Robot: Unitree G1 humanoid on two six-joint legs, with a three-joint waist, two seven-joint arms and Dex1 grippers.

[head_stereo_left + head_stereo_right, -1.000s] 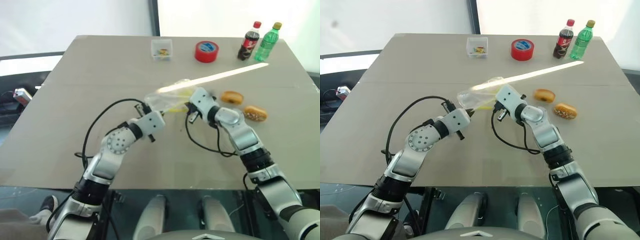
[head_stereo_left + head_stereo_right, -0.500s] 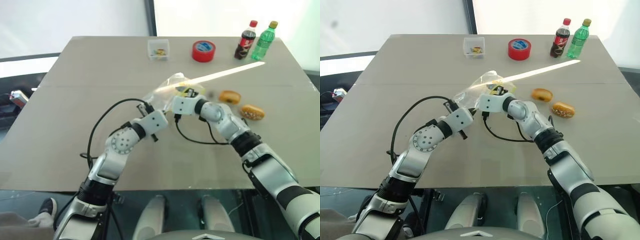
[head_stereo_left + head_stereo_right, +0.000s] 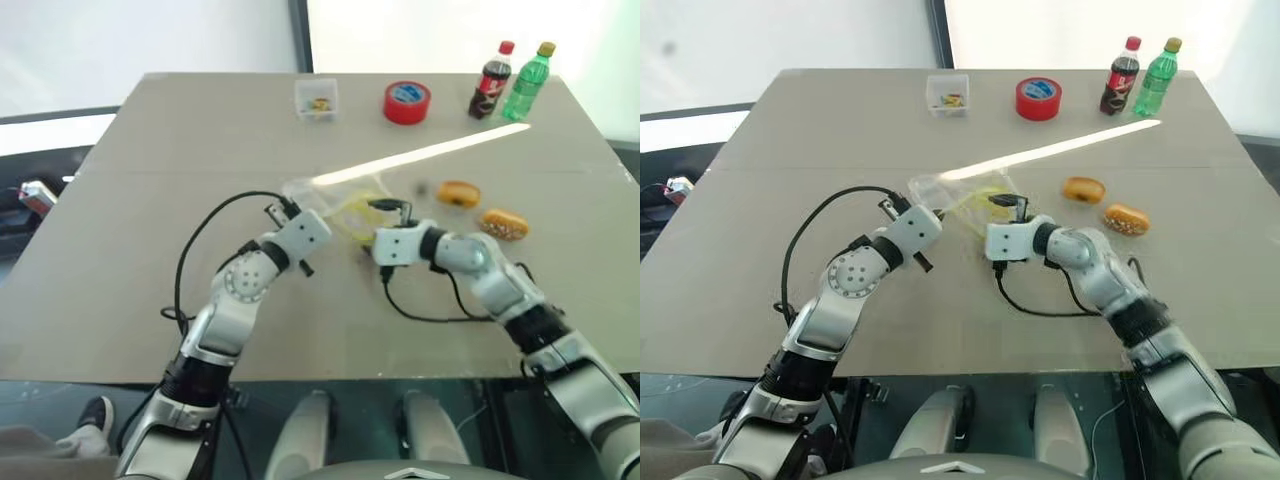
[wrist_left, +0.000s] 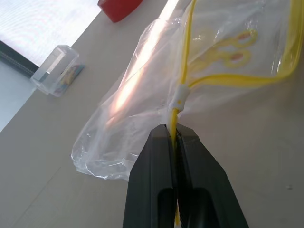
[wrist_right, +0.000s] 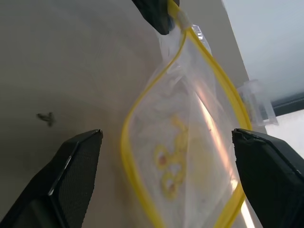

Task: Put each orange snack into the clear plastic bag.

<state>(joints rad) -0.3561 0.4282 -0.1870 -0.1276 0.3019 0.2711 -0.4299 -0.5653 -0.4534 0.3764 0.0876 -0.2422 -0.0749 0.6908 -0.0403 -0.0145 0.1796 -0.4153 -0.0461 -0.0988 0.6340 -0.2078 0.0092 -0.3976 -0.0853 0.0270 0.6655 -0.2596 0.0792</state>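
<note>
The clear plastic bag [image 4: 142,109] looks thin, glossy and crinkled; the table [image 3: 130,250] is smooth, matt beige.

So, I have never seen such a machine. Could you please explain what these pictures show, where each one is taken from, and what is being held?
It is a humanoid robot with two arms, each ending in a two-fingered gripper. Two pictures come from cameras on its head, looking down over a table. The other two come from cameras on each wrist, looking along the fingers.

The left gripper is shut on the yellow edge of the clear plastic bag. The right gripper is open, its mouth facing the bag.

Two orange snacks lie on the table, not yet bagged. At the far edge stand a small clear box, a red tape roll and two bottles.
</note>
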